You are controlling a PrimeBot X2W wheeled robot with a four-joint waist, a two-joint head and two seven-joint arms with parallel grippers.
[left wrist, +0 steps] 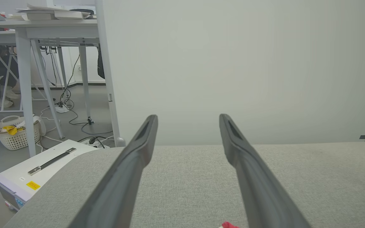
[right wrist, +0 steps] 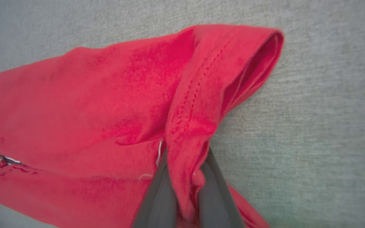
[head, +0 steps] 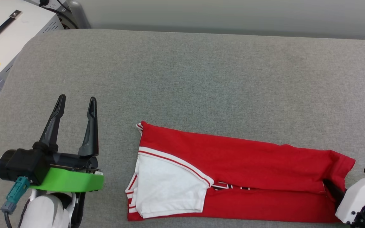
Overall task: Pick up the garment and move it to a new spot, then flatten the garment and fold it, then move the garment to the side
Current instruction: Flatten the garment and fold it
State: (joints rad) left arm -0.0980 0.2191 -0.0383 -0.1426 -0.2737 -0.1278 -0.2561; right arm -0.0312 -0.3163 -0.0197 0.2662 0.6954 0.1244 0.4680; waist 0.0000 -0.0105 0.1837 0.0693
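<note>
Table point(head: 201, 69), grey padded top, w/ red shirt point(head: 242, 158) folded into a long strip, lying flat along the table's near edge from centre to right, white sleeve at its left end. White case point(head: 8, 38) sits off the table's far-left corner. Left gripper point(head: 78, 98) hovers over the table's near-left part, fingers spread wide & holding nothing; right gripper point(right wrist: 186, 164), at the table's near-right, is pinched tight on the shirt's stitched end.

We look down on the counter point(head: 201, 69) from the head, level across it from the left wrist, close onto the garment point(right wrist: 90, 101) from the right.
</note>
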